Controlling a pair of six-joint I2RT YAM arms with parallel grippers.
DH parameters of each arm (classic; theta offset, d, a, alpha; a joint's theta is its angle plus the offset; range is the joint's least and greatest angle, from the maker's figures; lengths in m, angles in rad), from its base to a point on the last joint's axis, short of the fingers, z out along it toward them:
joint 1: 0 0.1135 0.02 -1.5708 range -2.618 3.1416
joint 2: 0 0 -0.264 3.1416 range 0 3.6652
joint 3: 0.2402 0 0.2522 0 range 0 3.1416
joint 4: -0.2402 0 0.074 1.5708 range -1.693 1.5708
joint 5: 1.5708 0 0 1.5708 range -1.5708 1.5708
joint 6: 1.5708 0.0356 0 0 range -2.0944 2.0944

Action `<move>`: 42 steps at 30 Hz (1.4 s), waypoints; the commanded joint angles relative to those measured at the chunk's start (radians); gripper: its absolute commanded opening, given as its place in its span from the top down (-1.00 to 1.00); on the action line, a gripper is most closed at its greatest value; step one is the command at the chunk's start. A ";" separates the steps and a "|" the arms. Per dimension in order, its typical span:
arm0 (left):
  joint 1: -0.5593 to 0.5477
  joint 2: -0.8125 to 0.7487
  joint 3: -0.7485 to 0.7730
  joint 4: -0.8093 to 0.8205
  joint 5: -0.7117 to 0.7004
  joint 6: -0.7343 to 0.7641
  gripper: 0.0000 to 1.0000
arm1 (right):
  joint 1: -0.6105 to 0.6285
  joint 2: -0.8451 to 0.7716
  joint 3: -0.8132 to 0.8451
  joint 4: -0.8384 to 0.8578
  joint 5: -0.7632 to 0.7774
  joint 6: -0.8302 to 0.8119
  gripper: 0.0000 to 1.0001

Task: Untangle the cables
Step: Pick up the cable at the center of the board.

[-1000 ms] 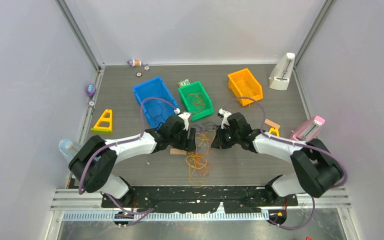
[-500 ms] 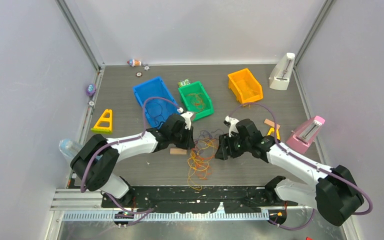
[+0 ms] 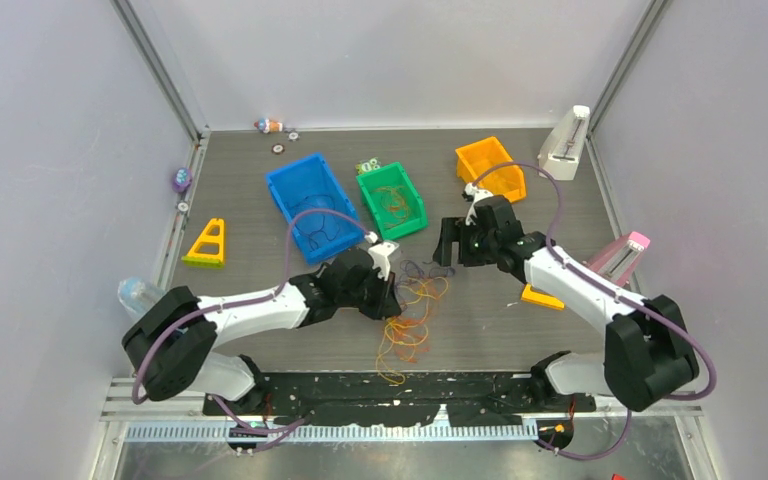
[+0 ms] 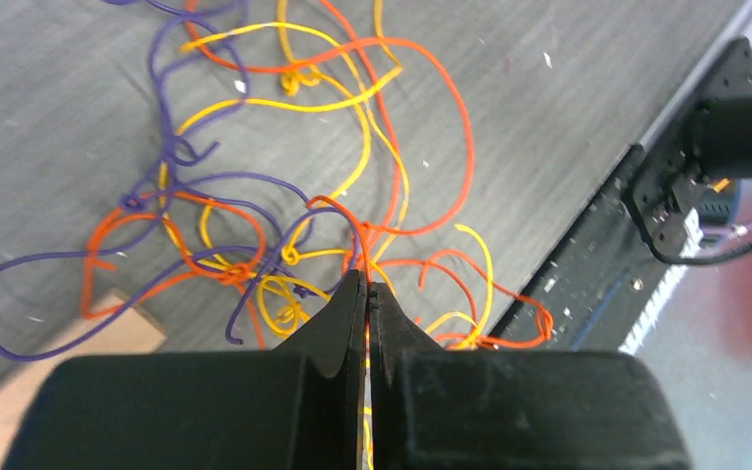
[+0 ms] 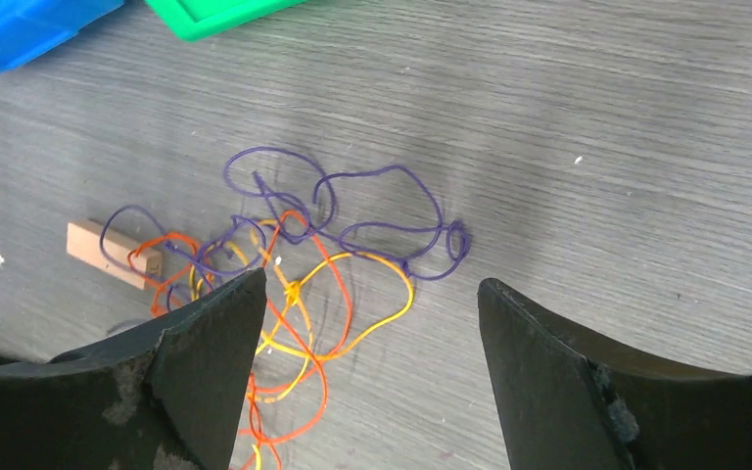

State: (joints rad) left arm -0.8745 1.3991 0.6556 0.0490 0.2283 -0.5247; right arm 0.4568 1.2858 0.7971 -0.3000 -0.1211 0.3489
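Note:
The cables (image 3: pixel 410 312) lie as a loose tangle of orange, yellow and purple strands on the grey table, just ahead of the arm bases. My left gripper (image 3: pixel 392 300) sits at the tangle's left edge. In the left wrist view its jaws (image 4: pixel 367 284) are shut on an orange strand, with yellow showing in the gap, and the other cables (image 4: pixel 294 196) spread beyond them. My right gripper (image 3: pixel 447 245) hangs open behind and to the right of the tangle. Nothing is between its fingers (image 5: pixel 372 284), and purple and orange cables (image 5: pixel 294 245) lie below them.
A blue bin (image 3: pixel 285 180), a green bin (image 3: pixel 364 190) holding some wires and an orange bin (image 3: pixel 485 160) stand at the back. A small wooden block (image 5: pixel 113 253) lies by the tangle. An orange wedge (image 3: pixel 542 297), a pink-topped device (image 3: pixel 615 258) and a yellow triangle (image 3: pixel 207 243) flank the arms.
My left gripper has shut on strands and shifted right toward the near edge. My right gripper has opened and drawn back toward the orange bin. The tangle has spread slightly.

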 commanded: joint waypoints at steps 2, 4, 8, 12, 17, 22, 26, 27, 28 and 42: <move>-0.031 -0.086 -0.023 0.011 -0.041 -0.045 0.62 | -0.004 0.088 0.048 0.093 0.015 0.052 -0.69; -0.031 -0.131 -0.014 -0.038 -0.103 -0.027 0.20 | -0.004 0.118 0.046 0.120 0.008 0.061 -0.69; -0.018 -0.222 0.050 -0.195 -0.218 0.051 -0.46 | 0.006 0.171 0.066 0.128 -0.014 0.042 -0.69; 0.049 -0.266 0.096 -0.292 -0.261 0.074 -0.75 | 0.029 0.214 0.108 0.097 0.034 0.018 -0.69; 0.120 -0.377 0.059 -0.313 -0.326 0.056 -0.99 | 0.046 0.256 0.157 0.068 0.101 0.012 -0.66; 0.170 -0.442 0.037 -0.318 -0.314 0.059 -0.99 | 0.068 0.322 0.218 0.050 0.174 -0.002 -0.53; 0.190 -0.459 0.038 -0.342 -0.314 0.068 -0.99 | 0.084 0.375 0.243 0.027 0.167 -0.004 -0.45; 0.193 -0.464 0.036 -0.349 -0.314 0.071 -0.99 | 0.092 0.376 0.240 0.025 0.167 -0.009 -0.43; 0.194 -0.467 0.035 -0.351 -0.315 0.071 -0.99 | 0.098 0.373 0.231 0.025 0.169 -0.013 -0.42; 0.198 -0.446 0.032 -0.325 -0.281 0.076 -0.99 | 0.105 0.330 0.111 -0.016 0.235 -0.008 -0.51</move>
State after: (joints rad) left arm -0.6838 0.9447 0.6769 -0.3054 -0.0669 -0.4637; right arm 0.5610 1.6402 0.9268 -0.3252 0.0845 0.3210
